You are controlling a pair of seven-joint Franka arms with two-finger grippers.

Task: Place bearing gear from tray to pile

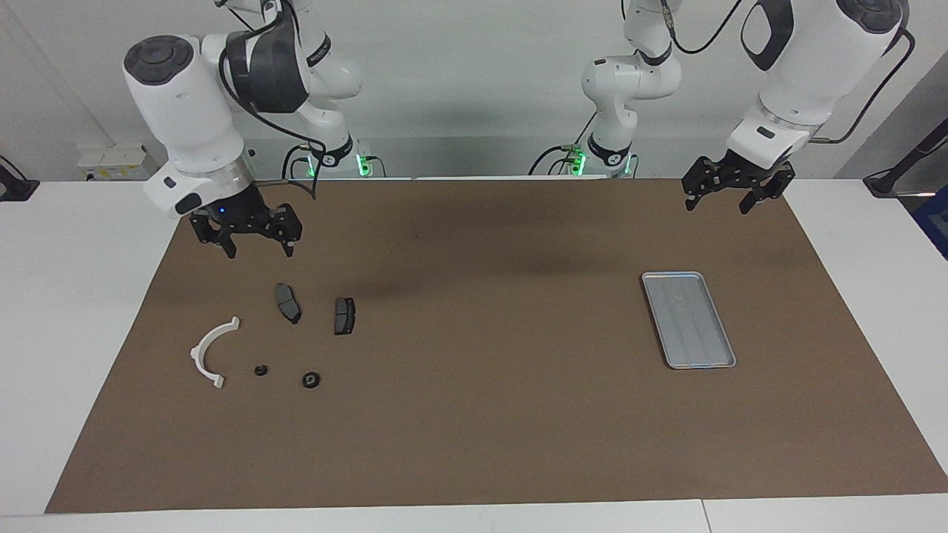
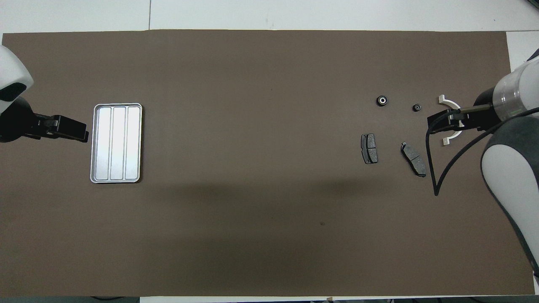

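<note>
Right gripper (image 1: 255, 240) is up over the mat w/ fingers apart, holding nothing. Left gripper (image 1: 727, 194) waits, fingers apart too. Tray (image 1: 689, 320) and pile (image 1: 285, 337) are well apart.

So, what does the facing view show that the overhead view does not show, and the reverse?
Only the facing view shows both arm bases, and the whole right gripper, open and empty, up in the air over the mat, nearer the robots than the pile. It shows the left gripper open too, waiting.

Only the overhead view shows the tray from straight above, its ridges plain, nothing in it.

Both show the white arc, two brake pads and two small round parts.
</note>
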